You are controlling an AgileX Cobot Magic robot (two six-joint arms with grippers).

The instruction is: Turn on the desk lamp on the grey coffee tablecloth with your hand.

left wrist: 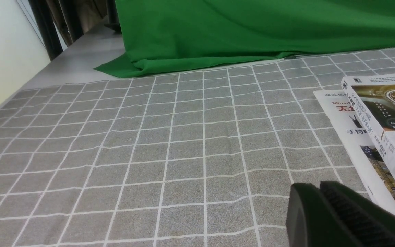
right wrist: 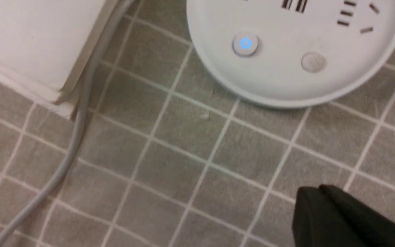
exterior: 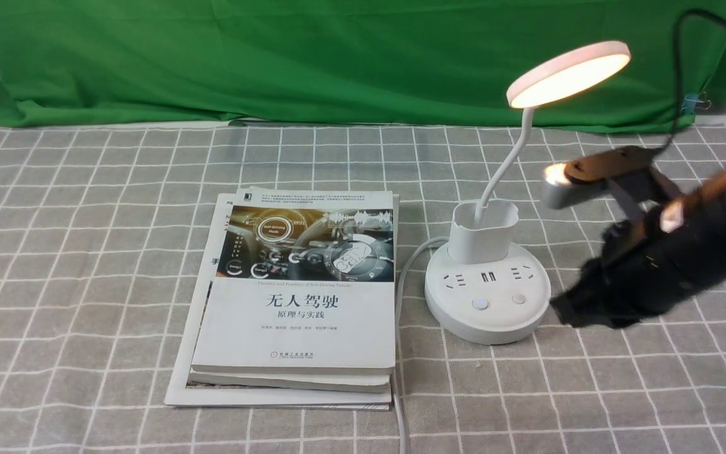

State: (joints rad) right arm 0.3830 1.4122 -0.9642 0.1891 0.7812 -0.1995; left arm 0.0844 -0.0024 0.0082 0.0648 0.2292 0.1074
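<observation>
The white desk lamp stands on the grey coffee tablecloth, right of centre, and its disc head glows warm white. On the round base one button shows a blue light and the button beside it is dark. My right gripper, blurred, hangs just off the base's right side, apart from it. In the right wrist view the right gripper is shut and empty above bare cloth. My left gripper is shut and empty, held well above the table.
A stack of books lies left of the lamp, also seen in the left wrist view as books. The lamp's grey cable runs along their right edge toward me. A plain green cloth hangs across the back.
</observation>
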